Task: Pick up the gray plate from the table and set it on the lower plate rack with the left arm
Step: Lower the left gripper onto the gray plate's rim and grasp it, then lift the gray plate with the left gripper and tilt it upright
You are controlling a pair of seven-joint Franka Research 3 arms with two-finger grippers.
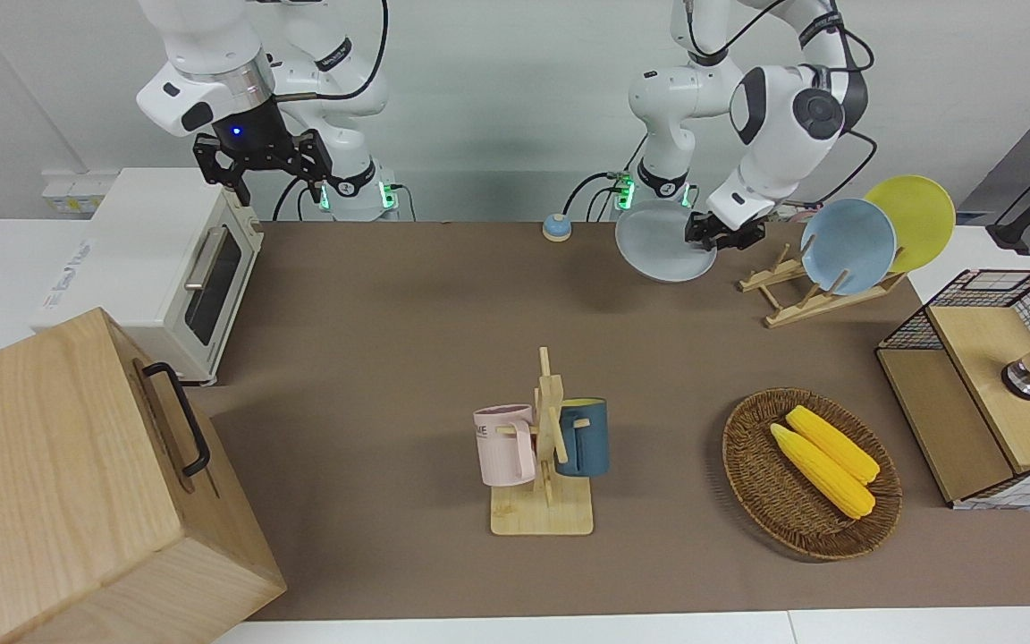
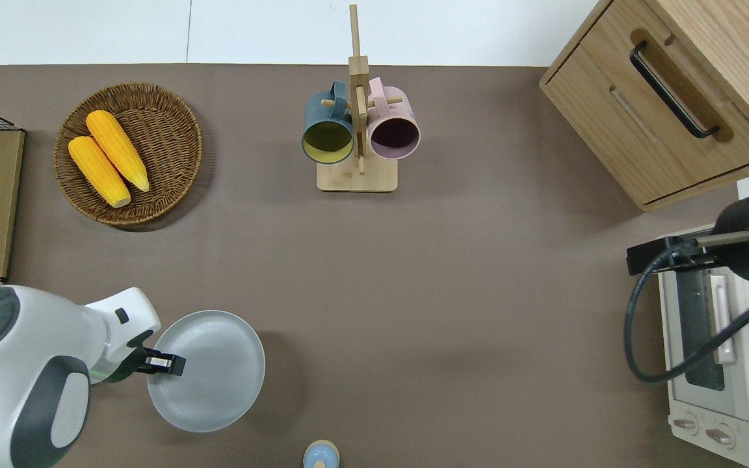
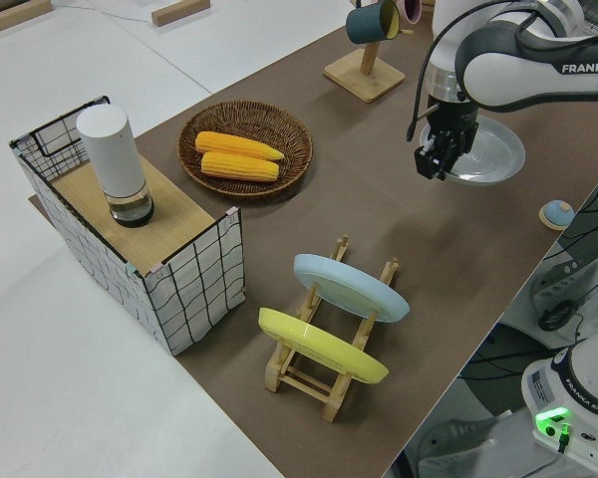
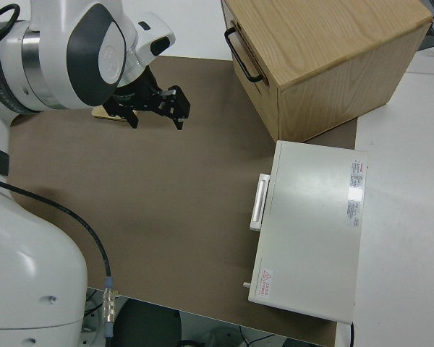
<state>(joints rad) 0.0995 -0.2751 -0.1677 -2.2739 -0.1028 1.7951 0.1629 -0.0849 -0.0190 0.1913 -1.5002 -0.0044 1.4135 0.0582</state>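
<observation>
The pick looks done and the placing is what remains: the left gripper (image 2: 165, 364) has its jaws clenched on the rim of the gray plate (image 2: 209, 372), at the edge toward the left arm's end of the surface (image 1: 408, 358), and the plate hangs clear of the brown top, roughly level with a slight tilt, casting a shadow below it (the front view shows the gap best). The lower plate rack (image 3: 324, 373) stands near the plate, closer to the left arm's end, and already carries a blue plate (image 3: 351, 287) and a yellow plate (image 3: 322, 346) leaning in its slots; the bare pegs show at the end of the rack closest to the gray plate, so that is probably where it must go. To seat it, the plate will likely need turning up on edge to match the slant of the other two. Open room is good between plate and rack, with only a small blue bell (image 1: 556, 227) close by, nearer the robots. The tight spot is the blue plate's face, which the incoming rim could knock. The right gripper (image 1: 262, 161) is parked, its jaws spread and released.
</observation>
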